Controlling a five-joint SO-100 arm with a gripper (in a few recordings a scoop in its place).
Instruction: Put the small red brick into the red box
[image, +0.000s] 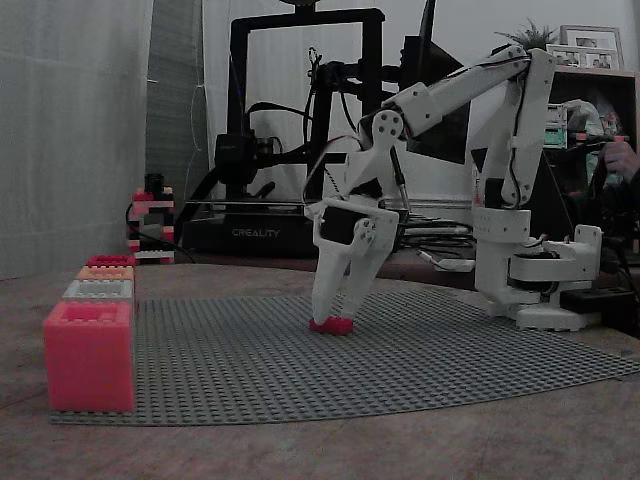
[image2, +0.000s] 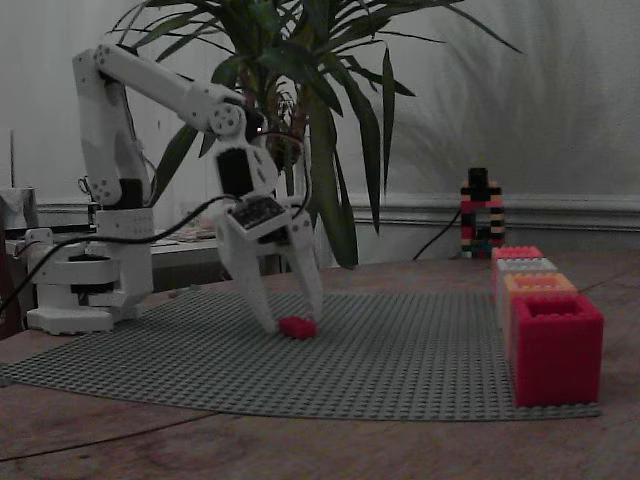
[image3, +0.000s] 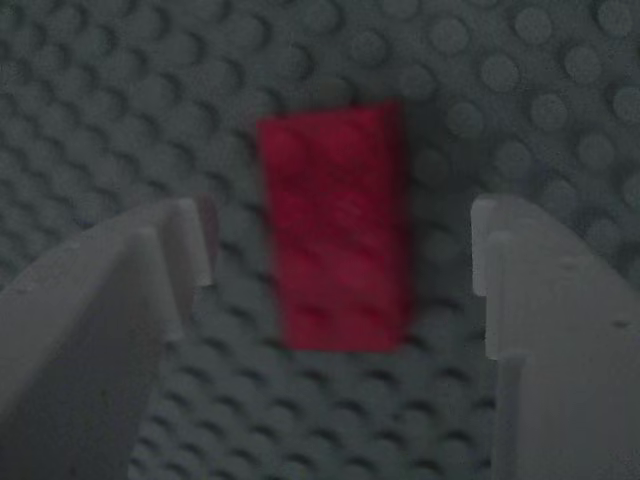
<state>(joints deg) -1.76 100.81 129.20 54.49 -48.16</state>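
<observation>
Low at the centre of a fixed view, a white robot gripper (image: 340, 308) points down at a grey studded baseplate (image: 420, 350), its jaws apart and straddling the small red brick (image: 331, 325). In the wrist view the brick (image3: 335, 225) lies flat in the middle of the frame, its long sides facing the two white fingertips (image3: 190, 245), with a gap of bare plate on either side; nothing is gripped.

Judging by its look, the brick is hard moulded plastic: very light, rigid, not fragile, but smooth-sided and apt to slip or twist if pinched off-centre. The soundest hold seems to be across its narrow width, fingertips squarely on the two long flat sides near mid-length. It may be pressed onto the studs, which cannot be told.

At the right edge of the other fixed view, a row of open boxes stands well apart from the brick; the red box (image2: 556, 345) is the nearest, at lower right.
</observation>
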